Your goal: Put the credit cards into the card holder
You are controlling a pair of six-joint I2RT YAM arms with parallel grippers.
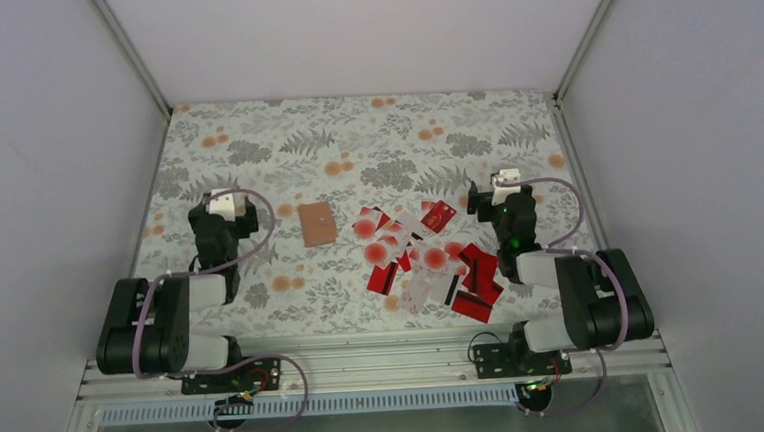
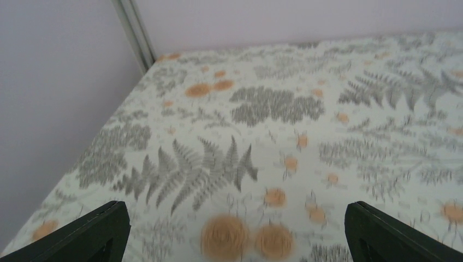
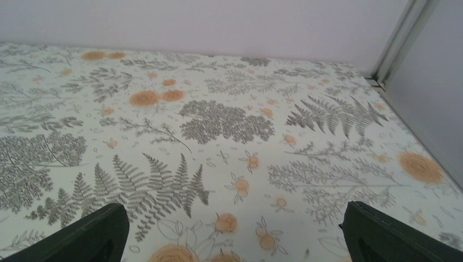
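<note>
OK, L gripper (image 2: 236,236): jaws wide, nothing between, fingers (image 2: 93,232) low over floral table (image 2: 262,109), left wall (image 2: 49,82) close. R gripper (image 3: 235,234): jaws wide too, holding nothing, fern print below, corner post (image 3: 396,38) at right. Top view: holder (image 1: 316,223) flat on table between arms, nearer L arm. Cards (image 1: 426,258) in loose overlapping pile right of holder, not touching it, beside R arm; red + white mixed.
</note>
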